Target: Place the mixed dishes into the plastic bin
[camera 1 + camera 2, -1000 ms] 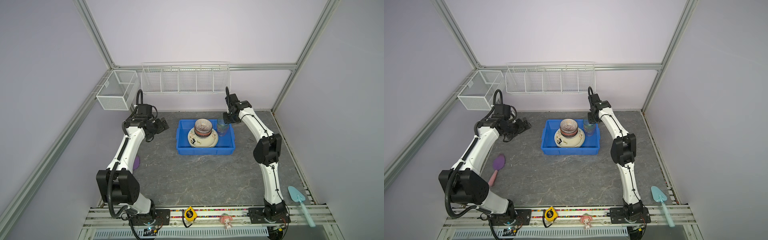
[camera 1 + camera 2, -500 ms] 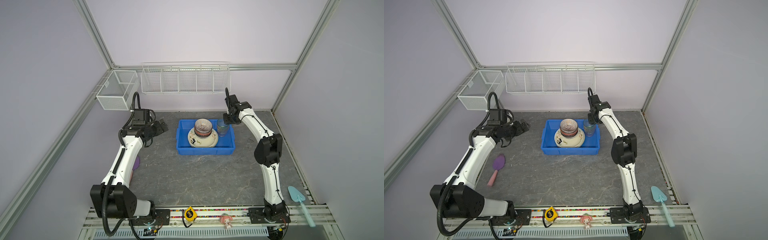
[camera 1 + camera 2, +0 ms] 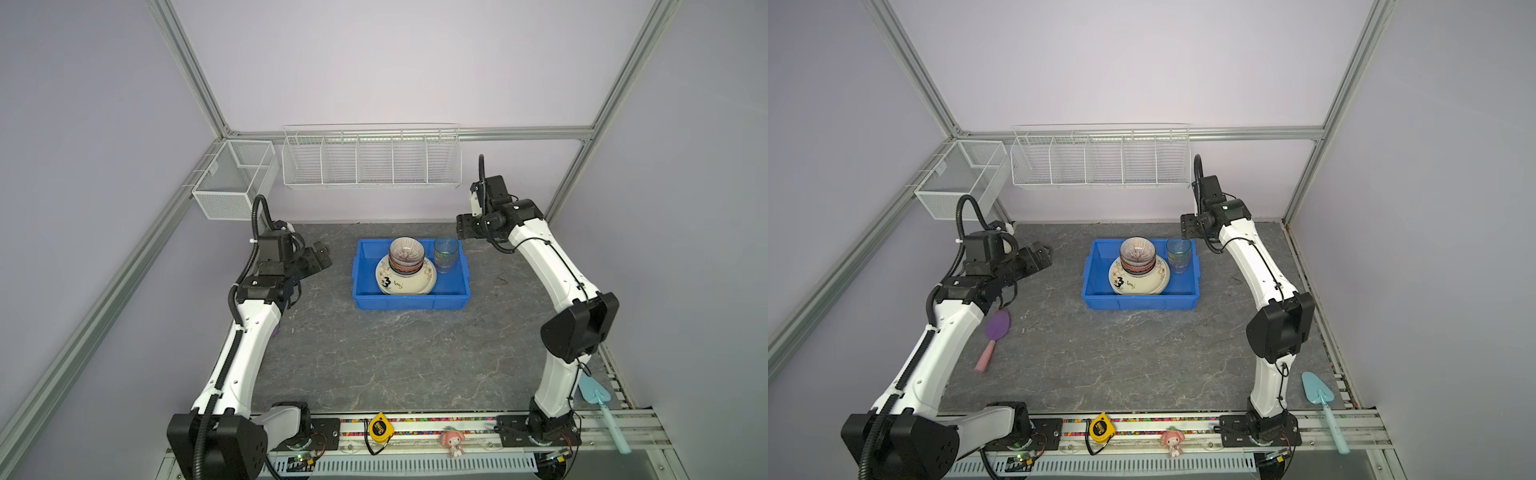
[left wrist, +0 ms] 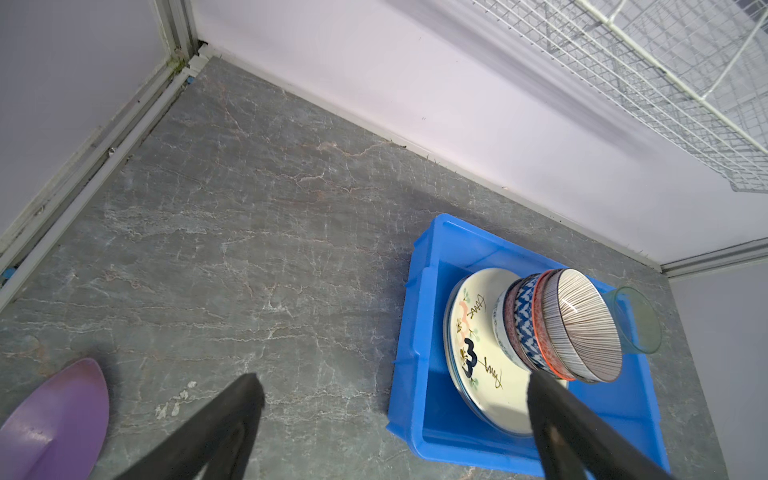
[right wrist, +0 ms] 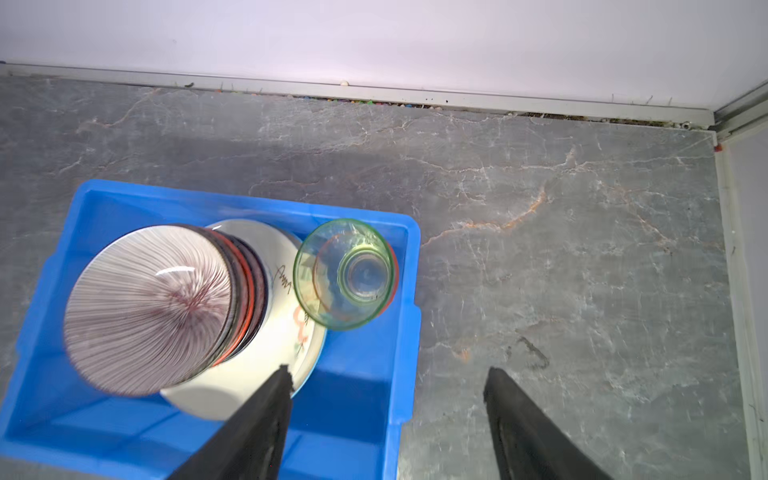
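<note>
Dishes sit stacked in the plastic bin [image 3: 409, 302] at the back of the counter [image 3: 374, 357] as both arms stand off from it. A second ago the right fingers [image 5: 528, 432] were closed at the cup [image 3: 446, 254]. They have since let go and drawn back toward the rear right corner. The cup is left upright in the bin's far right corner, just beside the bowls [image 3: 406, 257] nested on the plate [image 3: 401, 286] marked "3". Over the same second the left arm has risen, its elbow drawing back toward the front rail, while the left fingers [image 4: 208, 436] remain left of the bin, apart from it. Both pairs of fingers are spread wide and hold nothing, the right pair released near the bin's far right corner and the left pair gaping over bare counter. The right wrist view shows a pink edge behind the green cup (whether that is a second cup nested under it cannot be told), which both top views leave unclear. The left wrist view shows the side of the bowl stack, with blue-patterned and red-rimmed bowls under the striped one. A purple spatula [image 3: 996, 326] lies beside the left forearm in a top view, and a light-blue spatula [image 3: 598, 395] rests at the counter's front right edge.
</note>
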